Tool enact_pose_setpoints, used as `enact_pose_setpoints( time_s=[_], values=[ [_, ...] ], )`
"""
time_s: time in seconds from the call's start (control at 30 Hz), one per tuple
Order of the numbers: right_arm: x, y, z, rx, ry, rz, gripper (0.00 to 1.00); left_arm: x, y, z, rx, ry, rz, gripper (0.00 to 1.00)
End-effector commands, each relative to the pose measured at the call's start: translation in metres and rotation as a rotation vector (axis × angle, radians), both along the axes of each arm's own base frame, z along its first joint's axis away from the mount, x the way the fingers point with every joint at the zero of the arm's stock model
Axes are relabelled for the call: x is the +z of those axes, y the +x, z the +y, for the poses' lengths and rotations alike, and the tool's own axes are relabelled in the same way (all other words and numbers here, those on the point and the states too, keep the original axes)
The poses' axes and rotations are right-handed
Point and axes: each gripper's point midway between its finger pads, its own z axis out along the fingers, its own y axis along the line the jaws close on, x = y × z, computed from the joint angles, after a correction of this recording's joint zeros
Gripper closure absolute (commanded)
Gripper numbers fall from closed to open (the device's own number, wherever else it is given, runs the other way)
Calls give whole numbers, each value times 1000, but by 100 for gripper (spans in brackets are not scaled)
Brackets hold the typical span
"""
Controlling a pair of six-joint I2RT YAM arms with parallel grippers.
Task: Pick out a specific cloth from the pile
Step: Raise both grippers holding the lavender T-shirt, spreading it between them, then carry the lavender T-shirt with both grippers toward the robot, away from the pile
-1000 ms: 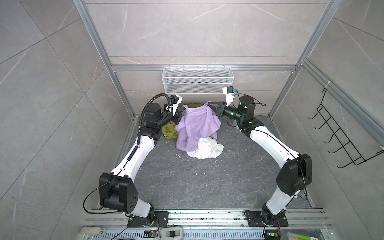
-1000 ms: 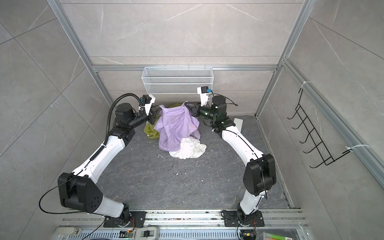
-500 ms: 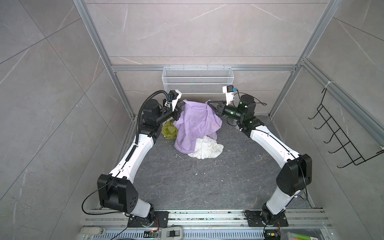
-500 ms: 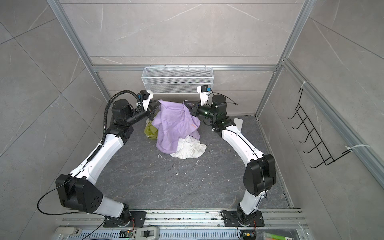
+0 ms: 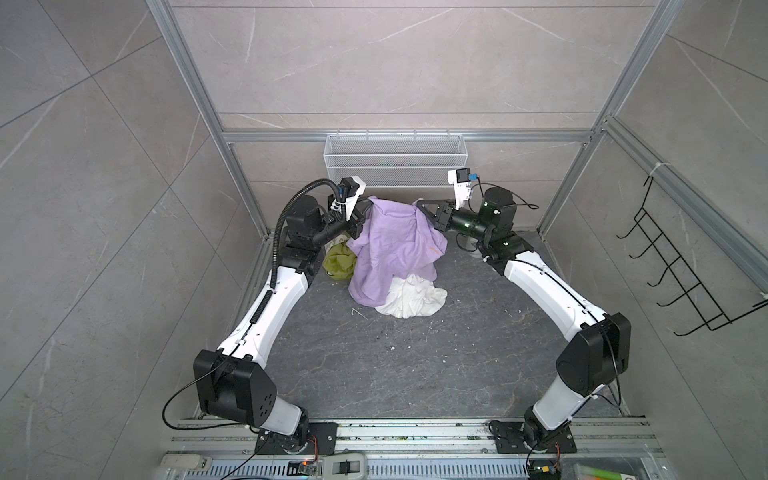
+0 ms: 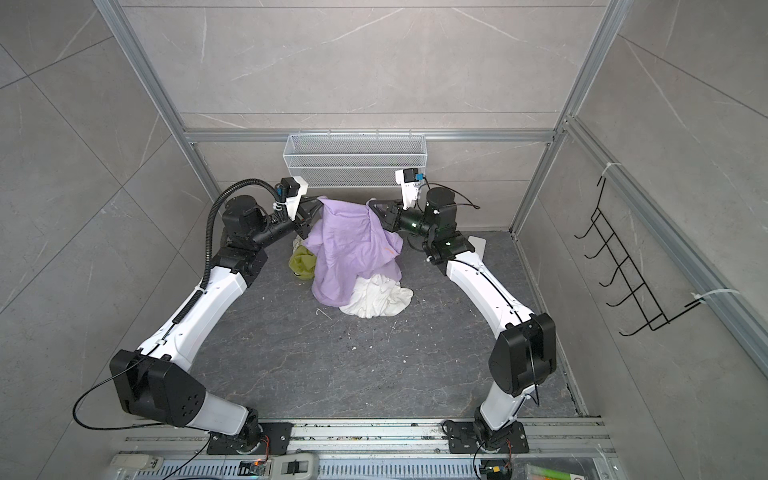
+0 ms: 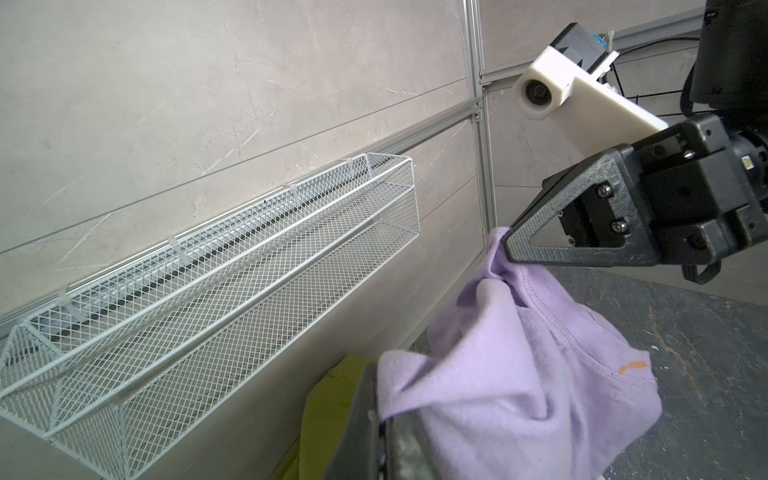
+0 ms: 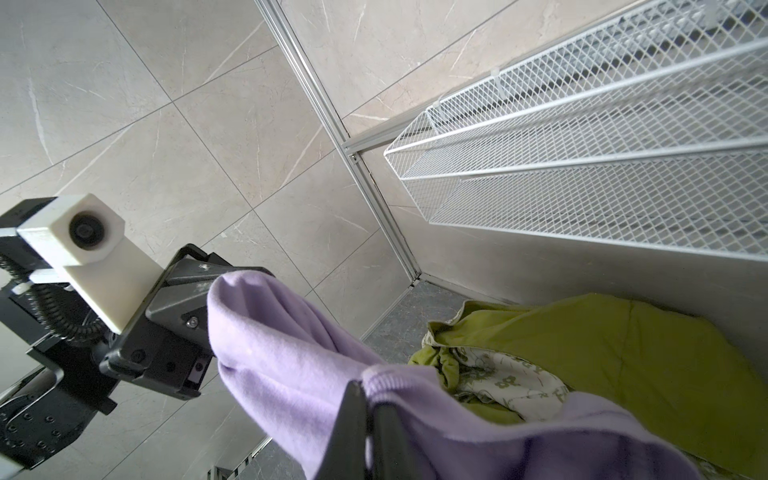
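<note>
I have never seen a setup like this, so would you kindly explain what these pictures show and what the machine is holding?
These are two robot arms bolted at the front of a tiled booth. Both top views look down on the whole scene; the other two pictures come from small cameras on the arms' wrists.

The left gripper and the right gripper are each shut on an upper corner of the lilac cloth, holding it up between them. Its lower part drapes onto the rest of the pile: a white cloth in front and an olive-green cloth with a cream floral print, seen best from the right wrist. All rest on the dark grey floor. A white wire basket hangs on the back wall.
</note>
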Motion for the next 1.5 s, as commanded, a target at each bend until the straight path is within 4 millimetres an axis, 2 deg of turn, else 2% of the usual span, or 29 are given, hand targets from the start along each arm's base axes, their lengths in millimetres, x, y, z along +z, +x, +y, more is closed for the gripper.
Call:
enact_pose_setpoints(
  time_s=[0.0, 0.33, 0.9, 1.13, 1.47],
  values=[
    [44, -20, -4, 4, 22, -113, 100, 67, -31, 3, -19, -34, -194, 100],
    [65, -34, -3, 15, 28, -153, 100, 89, -41, -3, -37, -44, -249, 100],
    [87, -60, -3, 26, 24, -201, 100, 107, -76, -10, -57, -38, -310, 100],
    [90, -72, -7, 21, 13, -207, 100, 109, -91, -15, -74, -34, -325, 100],
    [93, -102, -15, 25, -18, -214, 100, 101, -116, -15, -80, -38, -312, 100]
  ],
)
